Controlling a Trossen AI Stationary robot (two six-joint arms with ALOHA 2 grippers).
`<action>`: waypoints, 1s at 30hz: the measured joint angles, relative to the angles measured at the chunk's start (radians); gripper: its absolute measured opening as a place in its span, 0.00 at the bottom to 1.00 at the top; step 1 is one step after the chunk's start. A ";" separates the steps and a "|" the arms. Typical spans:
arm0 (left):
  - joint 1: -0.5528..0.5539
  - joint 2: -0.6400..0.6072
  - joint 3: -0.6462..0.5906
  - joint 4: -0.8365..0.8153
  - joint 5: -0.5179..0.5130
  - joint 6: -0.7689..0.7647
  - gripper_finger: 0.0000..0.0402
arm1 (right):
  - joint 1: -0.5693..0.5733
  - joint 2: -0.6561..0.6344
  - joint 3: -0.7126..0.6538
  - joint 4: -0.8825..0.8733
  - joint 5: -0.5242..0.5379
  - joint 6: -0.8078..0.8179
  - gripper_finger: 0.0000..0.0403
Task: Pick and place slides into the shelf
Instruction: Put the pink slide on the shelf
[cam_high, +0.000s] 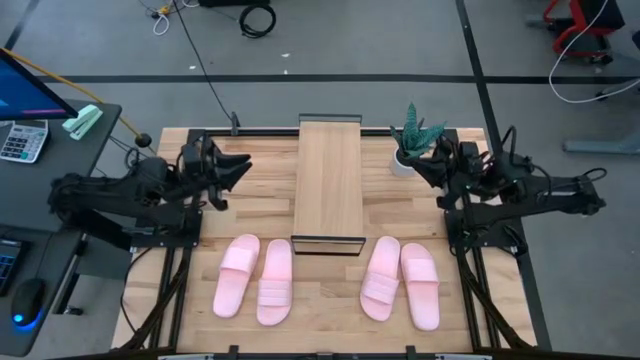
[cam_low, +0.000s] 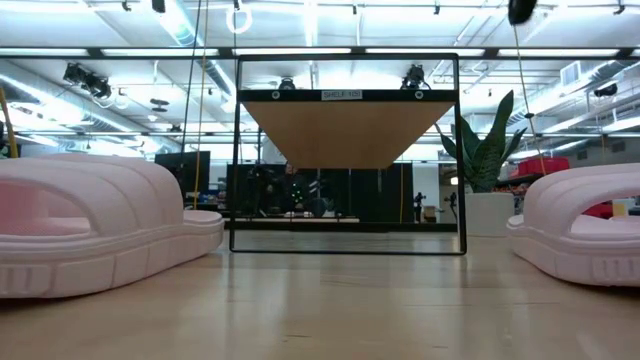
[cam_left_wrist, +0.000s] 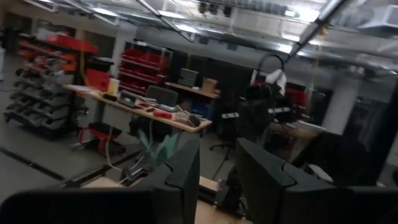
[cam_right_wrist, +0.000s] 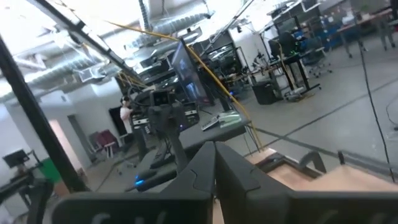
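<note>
Four pale pink slides lie sole-down on the wooden table near its front edge. Two are on the left (cam_high: 238, 275) (cam_high: 275, 281) and two on the right (cam_high: 381, 277) (cam_high: 420, 285). In the low view the inner ones loom at left (cam_low: 90, 225) and right (cam_low: 585, 230). The shelf (cam_high: 328, 185), a light-wood board on a thin black frame (cam_low: 345, 150), stands mid-table behind them. My left gripper (cam_high: 243, 168) (cam_left_wrist: 217, 149) hovers open left of the shelf. My right gripper (cam_high: 418, 165) (cam_right_wrist: 214, 152) hovers shut to its right. Both hold nothing.
A small potted plant (cam_high: 408, 145) stands at the far right of the shelf, close to my right gripper. A desk with a calculator (cam_high: 22, 140) sits beyond the table's left edge. Bare tabletop shows between the two pairs of slides (cam_high: 328, 290).
</note>
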 joint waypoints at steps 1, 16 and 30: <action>0.000 0.017 0.019 -0.002 0.012 0.003 0.28 | 0.000 0.020 0.022 -0.005 -0.012 -0.014 0.04; 0.000 0.152 0.261 -0.209 0.053 -0.023 0.27 | 0.000 0.268 0.423 -0.252 -0.175 -0.165 0.04; 0.000 0.172 0.324 -0.251 0.053 -0.030 0.27 | 0.000 0.405 0.644 -0.504 -0.219 -0.244 0.04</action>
